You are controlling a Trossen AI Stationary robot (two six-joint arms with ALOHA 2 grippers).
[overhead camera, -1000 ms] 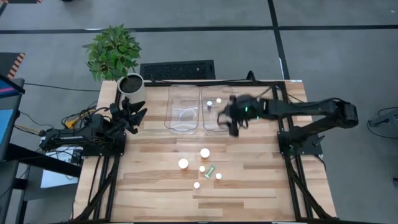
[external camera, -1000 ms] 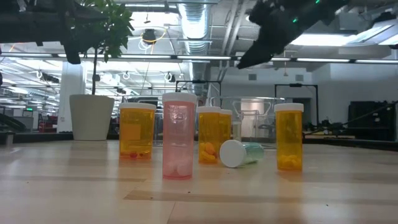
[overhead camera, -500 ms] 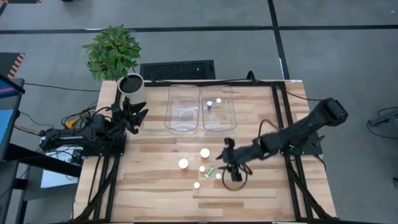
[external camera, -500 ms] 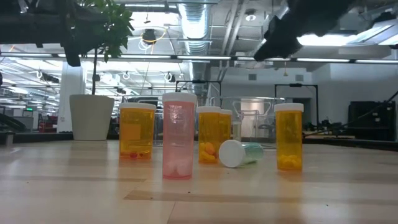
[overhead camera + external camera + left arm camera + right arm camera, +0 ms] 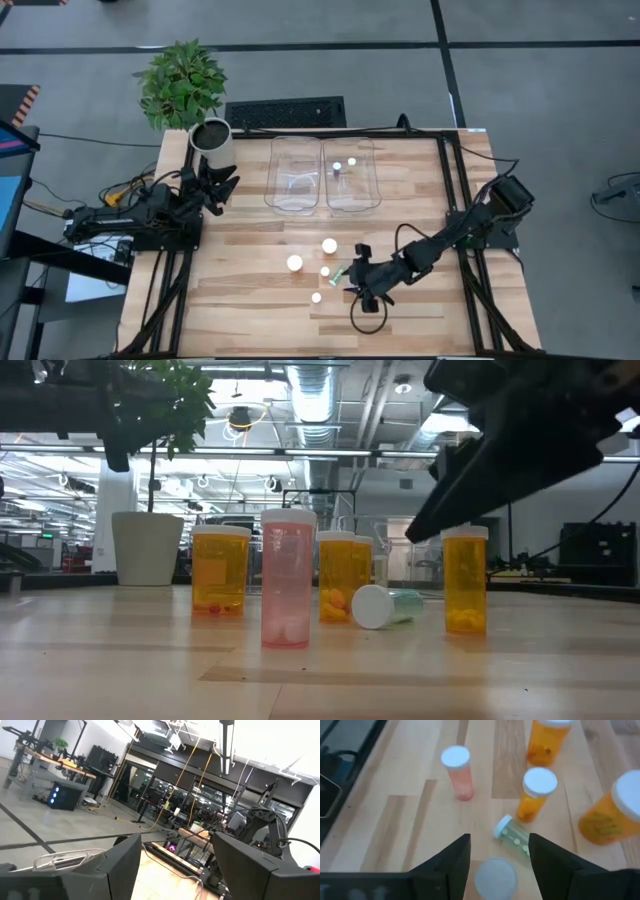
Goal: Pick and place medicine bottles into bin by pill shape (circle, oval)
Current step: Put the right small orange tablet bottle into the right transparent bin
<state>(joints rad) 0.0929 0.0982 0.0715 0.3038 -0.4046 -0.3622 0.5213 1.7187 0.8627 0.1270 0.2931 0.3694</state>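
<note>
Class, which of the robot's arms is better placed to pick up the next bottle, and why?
The right. Its open gripper hovers over the loose bottles, while the left gripper waits near the plant pot, far from them.

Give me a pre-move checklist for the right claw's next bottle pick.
1. Right claw open and empty: ok.
2. Right claw over the bottle cluster, white cap between its fingers: ok.
3. Green bottle lying on its side, close ahead of that cap, may get bumped: not ok.
4. Pill shape in the target bottle: cannot tell.
5. Bins at the table's far side, two bottles already inside: ok.
6. Left claw parked open beside the plant pot, clear of the work: ok.
</note>
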